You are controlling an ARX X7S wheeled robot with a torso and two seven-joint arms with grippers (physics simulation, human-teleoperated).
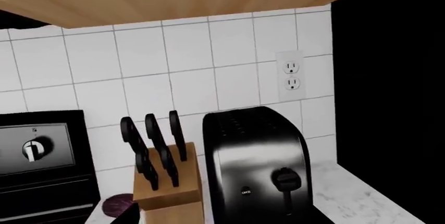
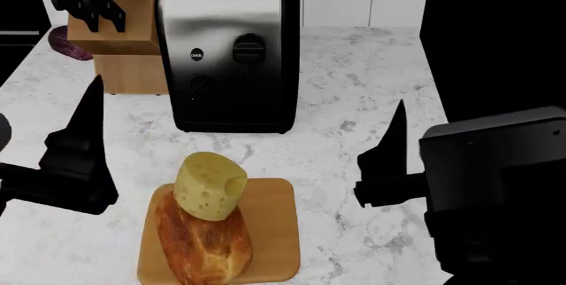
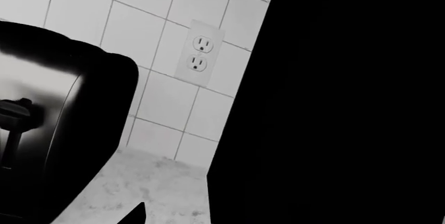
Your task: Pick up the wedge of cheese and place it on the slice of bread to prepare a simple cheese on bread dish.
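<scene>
The wedge of cheese (image 2: 209, 187), pale yellow with holes and a cut notch, rests on the far end of the slice of bread (image 2: 203, 245). That bread is a golden-brown crusty loaf lying on a wooden cutting board (image 2: 274, 232). My left gripper (image 2: 89, 109) hovers to the left of the board and holds nothing. On the other side, my right gripper (image 2: 396, 132) hangs to the right of the board, also holding nothing. In each wrist view only a dark fingertip (image 3: 135, 214) shows far off to one side, so both pairs of jaws stand apart. Neither wrist view shows the cheese or bread.
A black and chrome toaster (image 2: 232, 46) stands behind the board, with a knife block (image 2: 119, 33) and a purple round thing (image 2: 69, 43) to its left. A tall black body (image 2: 495, 40) walls off the right. A stove (image 1: 41, 156) stands beyond the knife block.
</scene>
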